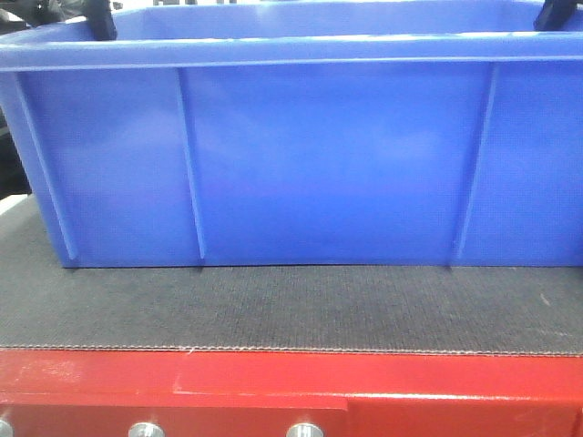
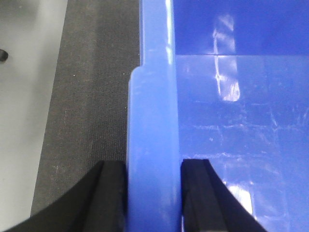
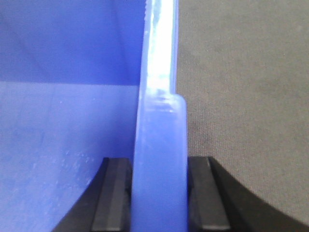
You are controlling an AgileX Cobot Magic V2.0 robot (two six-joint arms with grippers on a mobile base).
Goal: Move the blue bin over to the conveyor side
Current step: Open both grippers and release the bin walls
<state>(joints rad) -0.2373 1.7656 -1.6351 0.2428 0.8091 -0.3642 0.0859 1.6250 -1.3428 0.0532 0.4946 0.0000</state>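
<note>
The blue bin (image 1: 328, 155) fills the front view, its base down on the dark-grey conveyor belt (image 1: 291, 309), a little back from the red frame (image 1: 273, 382). In the left wrist view my left gripper (image 2: 153, 193) is shut on the bin's thick left rim (image 2: 152, 121), one black finger (image 2: 108, 198) outside over the belt and the other inside the tub. My right gripper (image 3: 159, 193) is shut on the right rim (image 3: 160, 135) the same way. Both grippers peek over the bin's top corners, left gripper (image 1: 100, 18) and right gripper (image 1: 556, 14). The tub's inside looks empty.
Silver bolts (image 1: 146, 430) line the red frame at the near edge. Pale grey floor (image 2: 24, 121) lies beyond the belt's left edge (image 2: 53, 121), with a small dark object (image 2: 2, 55) on it. Belt (image 3: 241, 96) stretches to the right of the bin.
</note>
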